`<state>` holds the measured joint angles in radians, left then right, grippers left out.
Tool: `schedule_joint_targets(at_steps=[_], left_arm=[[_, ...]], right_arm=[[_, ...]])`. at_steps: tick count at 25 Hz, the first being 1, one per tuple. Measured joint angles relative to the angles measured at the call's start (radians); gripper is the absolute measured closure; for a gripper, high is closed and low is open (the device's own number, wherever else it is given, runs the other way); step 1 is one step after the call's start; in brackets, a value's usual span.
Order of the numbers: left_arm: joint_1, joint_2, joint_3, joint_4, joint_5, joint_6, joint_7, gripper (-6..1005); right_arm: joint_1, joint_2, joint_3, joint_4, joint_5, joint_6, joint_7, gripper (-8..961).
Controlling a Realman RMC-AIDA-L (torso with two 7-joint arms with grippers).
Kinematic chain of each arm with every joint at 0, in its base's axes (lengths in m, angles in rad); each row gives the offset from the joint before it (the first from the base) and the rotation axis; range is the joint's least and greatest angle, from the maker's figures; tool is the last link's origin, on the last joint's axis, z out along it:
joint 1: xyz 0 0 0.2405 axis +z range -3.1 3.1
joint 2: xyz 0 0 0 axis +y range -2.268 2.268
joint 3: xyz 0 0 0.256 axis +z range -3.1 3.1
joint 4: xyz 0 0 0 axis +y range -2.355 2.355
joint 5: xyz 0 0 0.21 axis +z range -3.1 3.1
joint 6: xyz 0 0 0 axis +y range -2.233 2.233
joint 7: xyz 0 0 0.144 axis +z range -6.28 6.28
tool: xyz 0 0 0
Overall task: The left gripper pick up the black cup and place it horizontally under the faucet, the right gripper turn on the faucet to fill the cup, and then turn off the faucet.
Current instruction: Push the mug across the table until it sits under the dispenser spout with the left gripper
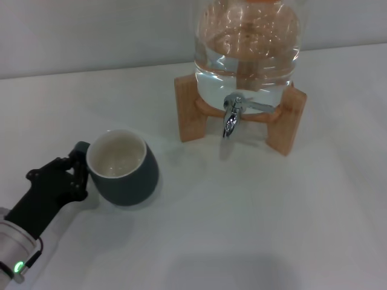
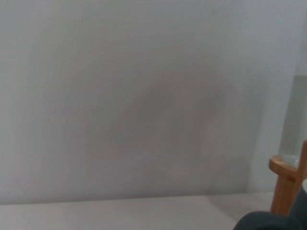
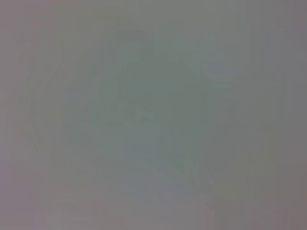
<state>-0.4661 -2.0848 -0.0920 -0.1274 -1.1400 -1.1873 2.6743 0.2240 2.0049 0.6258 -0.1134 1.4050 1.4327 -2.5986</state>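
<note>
Lower left of the head view, and the left pincer [image 1: 78, 166] is right up against the black cup [image 1: 124, 168], its black fingers pressed to the cup's left side where the small handle sits. The fingers look closed in on that handle, holding the cup by it. Behind the pincer the black wrist runs down to the silver-white arm, with a green light glowing at the bottom left corner of the frame.

The cup sits on the white worktop [image 1: 254, 229], tipped a little so its cream-white inside faces up and toward the camera. The inside looks bare.

Upper right of centre stands the clear glass jar [image 1: 247, 42], holding water and resting on a wooden stand [image 1: 187, 109]. The chrome faucet [image 1: 232, 115] juts out from the jar's base between the stand's two legs, spout pointing down, its thin lever reaching off to the right. The cup is well apart from the faucet, down and to the left of it.

The left wrist view shows mostly blank wall, with an edge of the cup [image 2: 268, 221] at the bottom right and the stand [image 2: 288, 182] and jar [image 2: 297, 120] on the right edge.

The right pincer is nowhere in the head view, and the right wrist view is a grey blur.
</note>
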Motion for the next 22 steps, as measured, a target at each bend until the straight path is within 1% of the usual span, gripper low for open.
schedule_joint_targets(at_steps=[7, 14, 22], left_arm=[[-0.027, -0.001, 0.0, -0.026, 0.04, 0.032, -0.005, 881], [-0.033, -0.001, 0.0, -0.043, 0.067, 0.034, -0.015, 879], [-0.055, 0.0, 0.0, -0.048, 0.118, 0.036, -0.053, 876]], right_arm=[[0.0, 0.0, 0.0, 0.0, 0.0, 0.0, 0.0, 98], [-0.001, 0.0, -0.002, -0.002, 0.0, 0.0, 0.0, 98], [-0.002, 0.0, -0.004, 0.001, -0.002, 0.0, 0.0, 98]])
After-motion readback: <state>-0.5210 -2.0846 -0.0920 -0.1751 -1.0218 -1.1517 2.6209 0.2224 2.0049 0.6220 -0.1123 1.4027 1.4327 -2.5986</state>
